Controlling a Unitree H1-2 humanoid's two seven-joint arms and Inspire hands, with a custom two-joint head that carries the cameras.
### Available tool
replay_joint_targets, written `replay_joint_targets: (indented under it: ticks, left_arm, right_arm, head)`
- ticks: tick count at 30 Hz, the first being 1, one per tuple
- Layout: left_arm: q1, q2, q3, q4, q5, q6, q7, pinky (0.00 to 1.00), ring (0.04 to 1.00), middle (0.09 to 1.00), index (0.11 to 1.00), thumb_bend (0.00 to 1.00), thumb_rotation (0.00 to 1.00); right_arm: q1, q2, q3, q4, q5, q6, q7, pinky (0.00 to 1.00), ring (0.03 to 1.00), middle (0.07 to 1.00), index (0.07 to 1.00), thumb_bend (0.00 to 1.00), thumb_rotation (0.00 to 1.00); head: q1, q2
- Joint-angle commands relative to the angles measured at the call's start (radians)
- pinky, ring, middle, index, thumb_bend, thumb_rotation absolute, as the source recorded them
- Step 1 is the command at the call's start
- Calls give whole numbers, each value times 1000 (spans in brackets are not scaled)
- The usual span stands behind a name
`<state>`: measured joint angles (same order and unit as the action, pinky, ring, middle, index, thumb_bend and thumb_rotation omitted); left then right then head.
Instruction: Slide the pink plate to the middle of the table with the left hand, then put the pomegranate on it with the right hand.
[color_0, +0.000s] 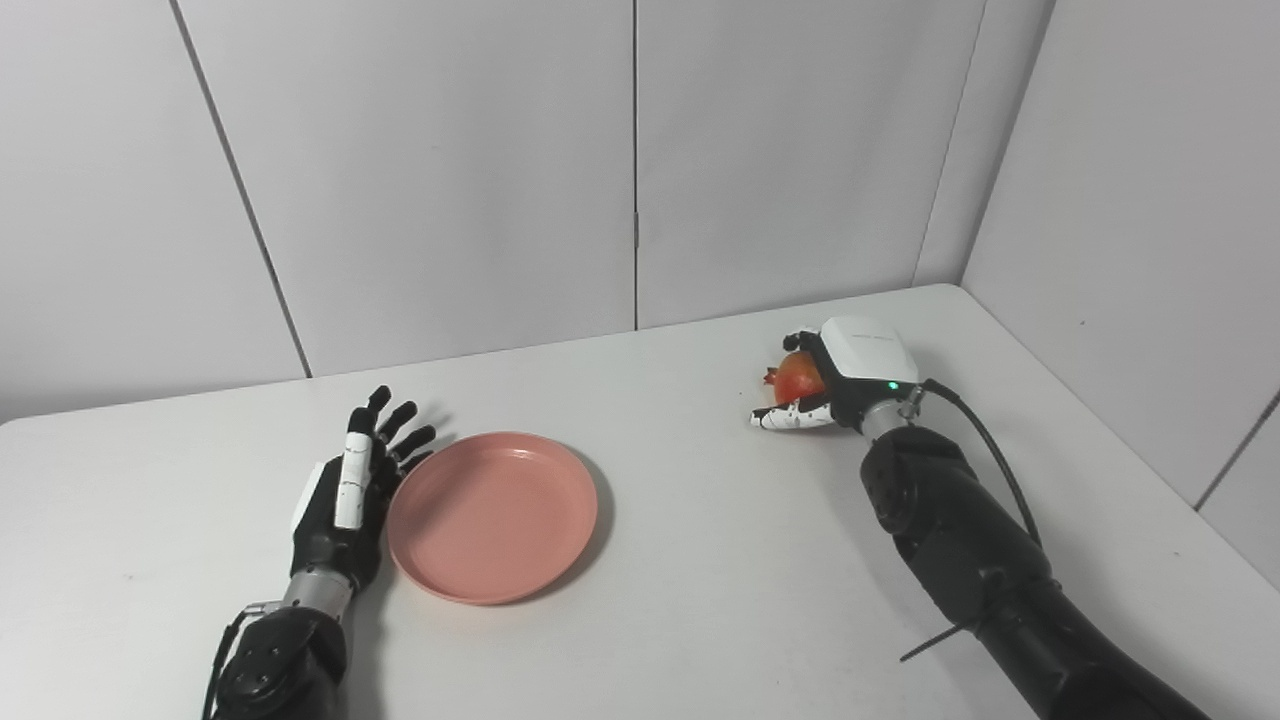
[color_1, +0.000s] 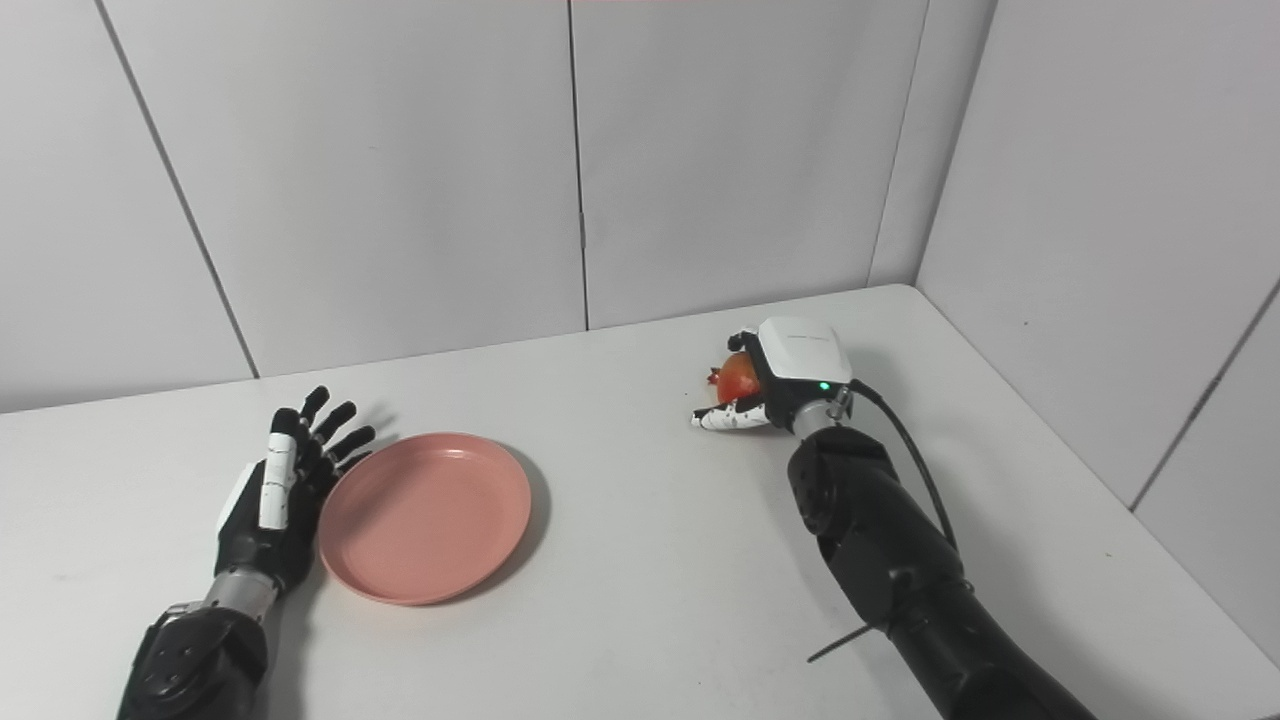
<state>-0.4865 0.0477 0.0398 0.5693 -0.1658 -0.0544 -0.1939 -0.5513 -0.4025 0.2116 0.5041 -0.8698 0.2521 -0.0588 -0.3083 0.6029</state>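
You're looking at a round, salmon-pink plastic plate (color_0: 492, 516), one flat colour with no pattern. The left hand (color_0: 345, 490) is showing glossy black fingers with a white strip along the thumb. The right hand (color_0: 835, 385) is wearing a white back panel with a small green light glowing, its thumb white with black speckles. The round pomegranate (color_0: 798, 378) is showing orange-red against the plain white table (color_0: 700, 560).

You have a white table (color_0: 700, 600) whose far right corner meets the walls, with the pink plate (color_0: 492, 516) lying empty toward its left edge and the pomegranate (color_0: 799, 378) near that far right corner.
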Motion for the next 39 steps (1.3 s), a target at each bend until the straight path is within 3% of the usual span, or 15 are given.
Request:
replay_joint_targets:
  ticks: [1, 7, 10, 19, 34, 37, 39]
  left_arm:
    - [0, 0, 0, -3, 7, 34, 11, 823, 857, 940, 1000, 827, 945]
    - [3, 4, -4, -3, 13, 34, 14, 808, 850, 939, 1000, 817, 953]
    - [6, 3, -6, -8, 12, 37, 15, 808, 852, 937, 1000, 811, 954]
    - [9, 3, -8, -17, 11, 47, 12, 809, 853, 936, 1000, 825, 954]
    - [7, 2, -13, -18, 10, 50, 12, 811, 852, 938, 1000, 827, 952]
    - [6, 2, -14, -19, 12, 48, 14, 809, 851, 938, 1000, 830, 955]
    - [5, 1, -13, -20, 11, 50, 13, 815, 853, 939, 1000, 822, 957]
  right_arm:
    - [-38, -14, -4, 0, 13, 8, -36, 577, 701, 754, 721, 927, 494]
    - [-31, -11, 8, 20, 31, 3, -69, 526, 657, 721, 700, 935, 437]
    - [-26, -6, 2, 17, 53, -4, -86, 441, 585, 664, 671, 936, 349]
    - [-26, 3, 2, 22, 108, -4, -139, 365, 471, 609, 655, 888, 132]
    - [-39, -19, 20, -2, 136, -13, -135, 358, 456, 566, 608, 859, 90]
    - [-43, -24, 24, -2, 142, -24, -129, 349, 431, 509, 580, 843, 77]
    - [-45, -28, 27, 1, 151, -30, -119, 309, 384, 440, 546, 590, 19]
  head:
    - [0, -1]
    - [0, -1]
    - [2, 3]
    - [1, 6]
    - [8, 10]
    - [11, 10]
    - [12, 11]
